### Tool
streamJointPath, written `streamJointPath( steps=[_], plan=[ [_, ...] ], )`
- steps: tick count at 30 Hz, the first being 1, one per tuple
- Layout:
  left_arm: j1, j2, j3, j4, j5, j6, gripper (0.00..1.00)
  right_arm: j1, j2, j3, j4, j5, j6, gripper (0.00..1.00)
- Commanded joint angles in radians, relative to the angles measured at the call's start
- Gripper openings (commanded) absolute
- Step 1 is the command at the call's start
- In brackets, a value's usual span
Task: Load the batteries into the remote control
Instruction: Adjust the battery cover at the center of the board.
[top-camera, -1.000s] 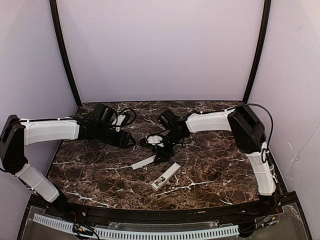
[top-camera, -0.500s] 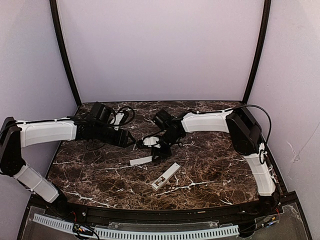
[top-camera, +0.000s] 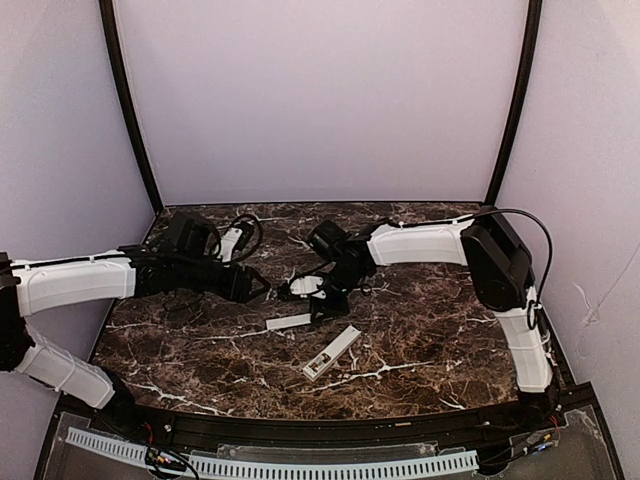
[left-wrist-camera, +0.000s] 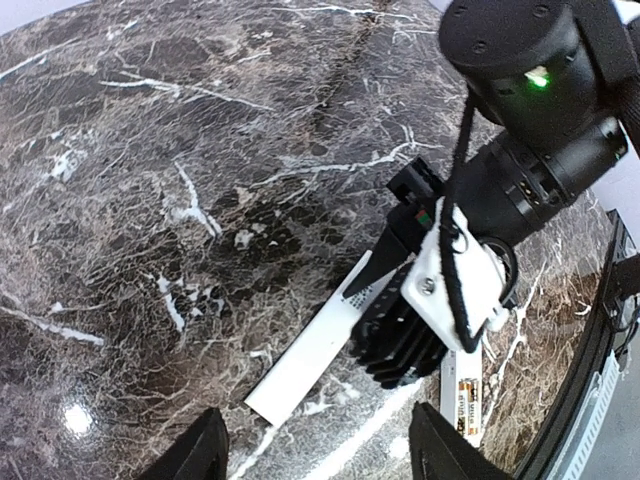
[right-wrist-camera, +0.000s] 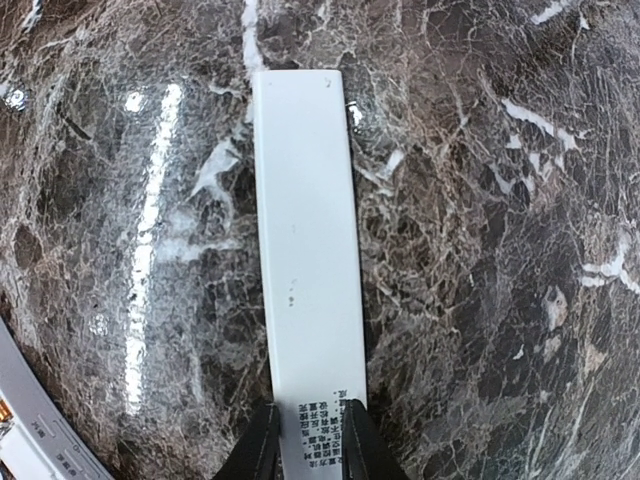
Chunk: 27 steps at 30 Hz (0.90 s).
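R gripper (right-wrist-camera: 310, 440): fingers (right-wrist-camera: 262, 447) nearly closed, set against both long edges of the flat white strip (right-wrist-camera: 305, 230) at its printed-label end; the strip is judged grasped, lying flat on the marble table (top-camera: 420, 330). L gripper (left-wrist-camera: 318, 440): fingers (left-wrist-camera: 200, 455) spread wide, nothing held or touched; it is positioned just beyond the strip's free end, pointing toward the strip. Remote control (top-camera: 332, 352): found on the table near the strip, on the side toward the arm bases, angled, not in contact w/ the strip or either gripper; a dark section is seen at its near end. Obstructions: R gripper body sits over the strip's label end, so in the top view approx. half the strip is covered. In the L wrist view most of the remote is hidden behind the R gripper; only a short part w/ an orange-marked label is seen. Batteries can't be made out in any view.
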Motion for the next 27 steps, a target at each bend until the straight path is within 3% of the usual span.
streamJointPath(
  steps=[1, 6, 14, 19, 27],
  plan=[
    [-0.079, -0.058, -0.04, 0.023, -0.074, 0.075, 0.62, -0.013, -0.034, -0.051, -0.064, 0.026, 0.015, 0.21],
    [-0.203, -0.042, -0.072, 0.0, -0.139, 0.115, 0.64, -0.028, -0.061, -0.087, -0.055, 0.019, 0.01, 0.24],
    [-0.362, -0.072, -0.243, 0.209, -0.169, 0.073, 0.71, -0.067, -0.094, -0.137, -0.018, -0.007, 0.042, 0.58],
    [-0.47, -0.016, -0.269, 0.279, -0.257, 0.126, 0.83, -0.084, -0.14, -0.182, 0.033, -0.019, 0.041, 0.64],
    [-0.581, 0.164, -0.189, 0.3, -0.387, 0.171, 0.89, -0.114, -0.147, -0.186, 0.039, -0.021, 0.044, 0.65]
  ],
)
